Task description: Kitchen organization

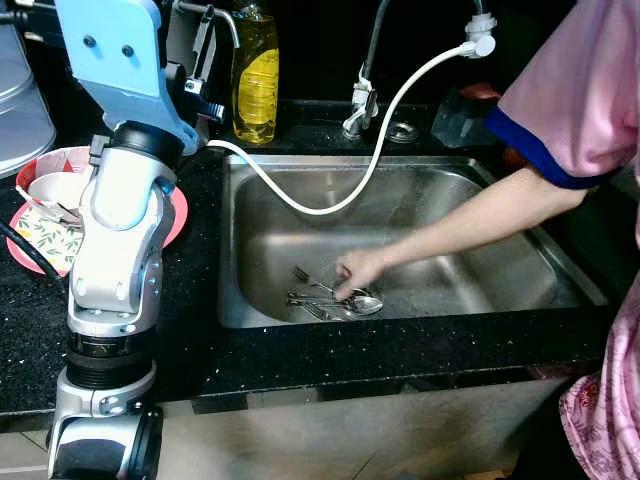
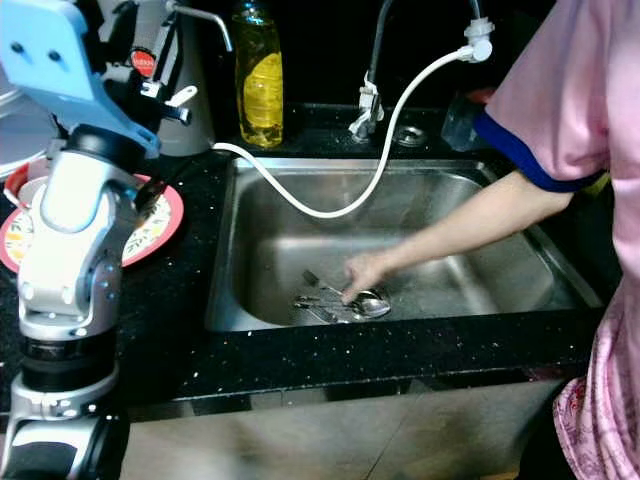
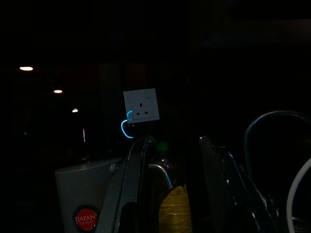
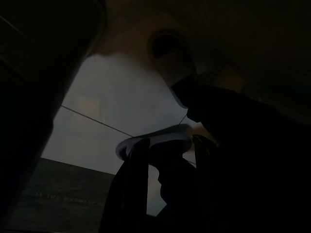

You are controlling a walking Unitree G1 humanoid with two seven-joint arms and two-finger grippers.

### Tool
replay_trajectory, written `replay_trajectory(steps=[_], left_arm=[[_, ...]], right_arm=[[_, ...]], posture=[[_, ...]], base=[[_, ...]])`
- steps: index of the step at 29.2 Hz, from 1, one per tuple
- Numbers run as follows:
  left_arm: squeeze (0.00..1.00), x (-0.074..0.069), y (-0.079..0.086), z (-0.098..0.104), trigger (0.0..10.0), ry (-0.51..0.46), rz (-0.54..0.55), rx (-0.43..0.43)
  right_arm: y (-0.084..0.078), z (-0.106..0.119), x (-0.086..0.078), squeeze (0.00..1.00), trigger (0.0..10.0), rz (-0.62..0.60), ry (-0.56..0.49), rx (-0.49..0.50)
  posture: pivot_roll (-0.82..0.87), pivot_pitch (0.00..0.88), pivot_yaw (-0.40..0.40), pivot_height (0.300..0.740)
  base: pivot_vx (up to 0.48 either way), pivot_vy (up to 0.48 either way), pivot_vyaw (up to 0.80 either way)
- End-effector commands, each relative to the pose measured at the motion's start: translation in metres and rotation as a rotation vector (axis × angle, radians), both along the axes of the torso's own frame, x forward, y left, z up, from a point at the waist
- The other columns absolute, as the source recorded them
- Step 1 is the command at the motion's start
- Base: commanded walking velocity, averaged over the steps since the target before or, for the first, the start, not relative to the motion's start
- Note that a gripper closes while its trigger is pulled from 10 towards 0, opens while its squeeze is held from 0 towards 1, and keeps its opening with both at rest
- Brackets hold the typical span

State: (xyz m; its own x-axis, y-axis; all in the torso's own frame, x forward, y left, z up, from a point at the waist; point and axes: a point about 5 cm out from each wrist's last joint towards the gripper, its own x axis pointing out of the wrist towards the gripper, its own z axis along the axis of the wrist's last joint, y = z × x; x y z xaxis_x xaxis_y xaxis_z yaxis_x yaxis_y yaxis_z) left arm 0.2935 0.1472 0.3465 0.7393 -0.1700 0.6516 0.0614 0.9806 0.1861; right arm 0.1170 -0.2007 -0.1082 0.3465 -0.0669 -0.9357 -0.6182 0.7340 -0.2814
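Left arm (image 1: pixel 115 250) raised, its tool (image 3: pixel 172 194) narrowly parted; person's hand (image 1: pixel 357 270) on cutlery (image 1: pixel 330 298) in sink (image 1: pixel 250 200).

A yellow soap bottle (image 1: pixel 255 75), a red-rimmed floral plate (image 2: pixel 160 225), a steel-grey sink (image 1: pixel 500 270), a pink blue-cuffed sleeve (image 1: pixel 570 100).

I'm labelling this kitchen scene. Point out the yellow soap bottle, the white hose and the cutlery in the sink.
yellow soap bottle (image 1: pixel 256 85): left eye view, on its label.
white hose (image 1: pixel 380 150): left eye view, mid-length above the basin.
cutlery (image 1: pixel 340 300): left eye view, on the pile by the person's hand (image 1: pixel 358 268).
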Motion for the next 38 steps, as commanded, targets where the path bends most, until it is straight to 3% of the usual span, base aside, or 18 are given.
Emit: replay_trajectory(steps=[1,5,7,8,9,10,12,13,16,18,22,25,29,36,38], left_arm=[[0.00,0.001,-0.003,-0.005,10.0,0.010,-0.007,0.000],[0.00,0.001,-0.003,-0.006,10.0,0.010,-0.006,-0.001],[0.00,0.001,-0.003,-0.006,10.0,0.010,-0.006,-0.002],[0.00,0.001,-0.003,-0.006,10.0,0.010,-0.006,-0.002],[0.00,0.001,-0.004,-0.006,10.0,0.011,-0.009,0.002],[0.00,0.001,-0.004,-0.006,10.0,0.011,-0.009,0.002],[0.00,0.002,-0.003,-0.005,10.0,0.011,-0.010,0.005],[0.00,0.002,-0.003,-0.005,10.0,0.011,-0.010,0.005],[0.00,0.004,-0.003,-0.004,10.0,0.010,-0.015,0.010],[0.00,0.005,-0.004,-0.004,10.0,0.009,-0.019,0.012],[0.00,0.005,-0.007,0.000,10.0,0.000,-0.030,0.021],[0.00,0.004,-0.004,-0.001,10.0,0.004,-0.026,0.026],[0.00,0.006,-0.005,-0.002,10.0,0.005,-0.025,0.029],[0.00,0.005,-0.005,-0.001,10.0,-0.002,-0.023,0.021],[0.00,0.005,-0.005,-0.003,10.0,0.003,-0.021,0.020]], right_arm=[[-0.006,0.001,0.000,0.00,10.0,-0.002,0.003,-0.014],[-0.006,0.001,0.002,0.00,10.0,-0.023,-0.002,-0.006],[-0.009,0.003,0.005,0.00,10.0,-0.150,-0.016,0.026],[-0.009,0.003,0.005,0.00,10.0,-0.150,-0.016,0.026],[-0.015,0.004,0.008,0.00,10.0,-0.349,-0.038,0.079],[-0.015,0.004,0.008,0.00,10.0,-0.349,-0.038,0.079],[-0.021,0.006,0.011,0.00,10.0,-0.552,-0.064,0.133],[-0.021,0.006,0.011,0.00,10.0,-0.552,-0.064,0.133],[-0.026,0.009,0.015,0.00,10.0,-0.750,-0.092,0.204],[-0.027,0.009,0.015,0.00,10.0,-0.782,-0.097,0.219],[-0.031,0.010,0.014,0.00,10.0,-1.038,-0.132,0.306],[-0.035,0.011,0.015,0.00,10.0,-1.123,-0.152,0.324],[-0.026,0.007,0.010,0.00,10.0,-0.820,-0.082,0.222],[-0.018,0.002,-0.001,0.00,10.0,-0.641,-0.024,0.165],[-0.016,0.002,0.001,0.00,10.0,-0.641,-0.031,0.170]], posture=[[0.20,0.000,-0.065,0.740],[0.20,0.000,-0.067,0.740],[0.20,0.000,-0.057,0.740],[0.20,0.000,-0.057,0.740],[0.21,0.000,-0.056,0.740],[0.21,0.000,-0.056,0.740],[0.21,0.000,-0.049,0.740],[0.21,0.000,-0.049,0.740],[0.20,0.000,-0.035,0.740],[0.20,0.000,-0.033,0.740],[0.22,0.000,-0.027,0.740],[0.22,0.000,-0.023,0.740],[0.21,0.000,-0.020,0.740],[0.21,0.000,-0.032,0.740],[0.21,0.000,-0.030,0.740]], base=[[0.000,0.000,0.00],[0.000,0.000,0.00],[0.000,0.000,0.00],[0.000,0.000,0.00],[0.000,0.000,0.00],[0.000,0.000,0.00],[0.000,0.000,0.00],[0.000,0.000,0.00],[0.000,0.000,0.00],[0.000,0.000,0.00],[0.000,0.000,0.00],[0.000,0.000,0.00],[0.000,0.000,0.00],[0.000,0.000,0.00],[0.000,0.000,0.00]])
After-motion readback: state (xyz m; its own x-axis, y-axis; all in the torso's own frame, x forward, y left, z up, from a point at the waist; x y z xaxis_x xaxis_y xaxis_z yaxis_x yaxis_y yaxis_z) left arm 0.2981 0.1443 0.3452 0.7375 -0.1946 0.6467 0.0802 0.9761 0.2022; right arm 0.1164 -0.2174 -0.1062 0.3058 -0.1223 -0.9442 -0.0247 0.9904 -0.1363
